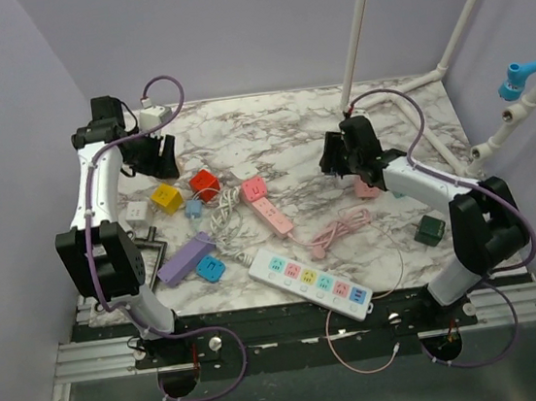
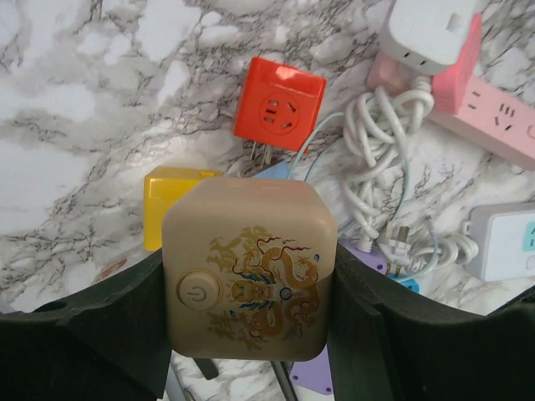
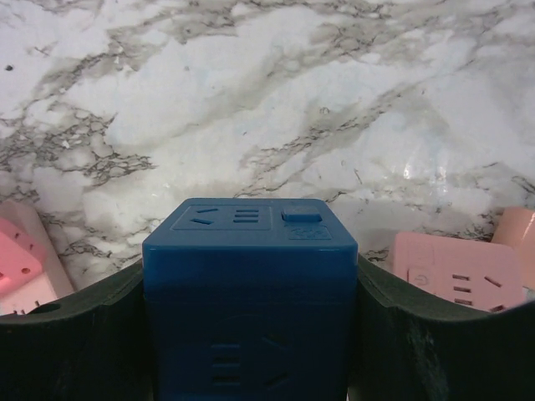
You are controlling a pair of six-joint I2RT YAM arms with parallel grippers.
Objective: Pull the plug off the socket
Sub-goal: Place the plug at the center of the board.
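A marble-patterned counter (image 1: pixel 297 119) carries a scatter of power gear. The biggest piece is a long white strip with coloured sockets (image 1: pixel 311 284), lying slantwise near the front edge. A pink strip (image 1: pixel 267 205) lies behind it at mid-counter, with a purple strip (image 1: pixel 185 260) to the left. A coil of white cable (image 2: pixel 380 142) lies between the pink strip and a red cube adapter (image 2: pixel 278 104), whose metal prongs stick out from its lower edge in the left wrist view. A yellow cube (image 2: pixel 163 200) sits just beside the red one. The left pincer (image 2: pixel 248 326) is at the counter's back left, partway open, both fingers pressed to the sides of a beige cube socket (image 2: pixel 249 251) with a round power button and a dragon print. The right pincer (image 3: pixel 249 334) is right of centre, likewise partway open and clamped on a blue cube socket (image 3: pixel 249 276), its slotted face turned up, with pink sockets on the counter at either side. The two held cubes are well apart. Whether a plug sits in the beige one cannot be told. The cable's own plug (image 2: pixel 399 238) lies loose.
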